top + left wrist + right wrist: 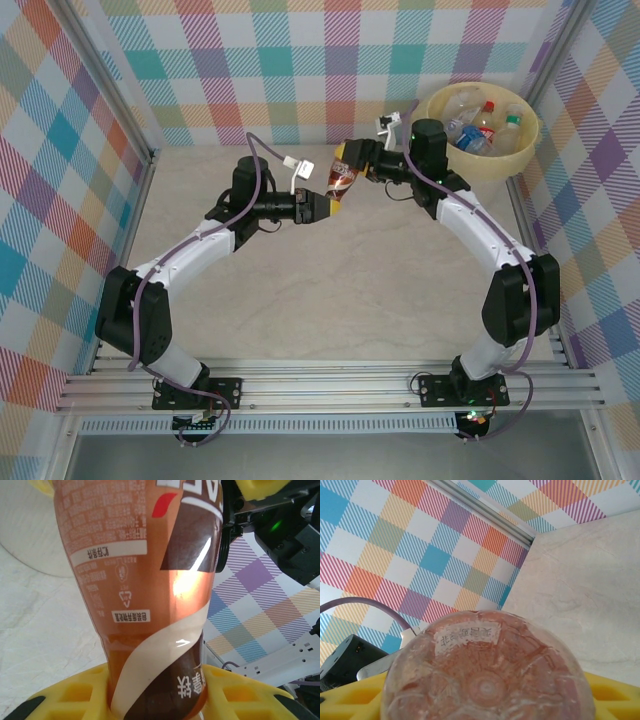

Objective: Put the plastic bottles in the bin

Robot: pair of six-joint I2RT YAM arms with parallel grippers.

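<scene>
The left gripper (322,206) is clamped on a brown-labelled bottle (342,181) held above the table (350,300), its cap end hidden. The right gripper (350,156) brackets its base, but I cannot tell if it grips. Far right, the bin (530,142) holds other bottles (478,126).

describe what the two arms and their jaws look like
The left arm and right arm each have white links between bulky black joints, on black bases bolted to a metal rail. A purple cable runs along each arm. The jaws are bright yellow plastic, moulded with square pockets and black further back. A green light glows at the right wrist.
</scene>
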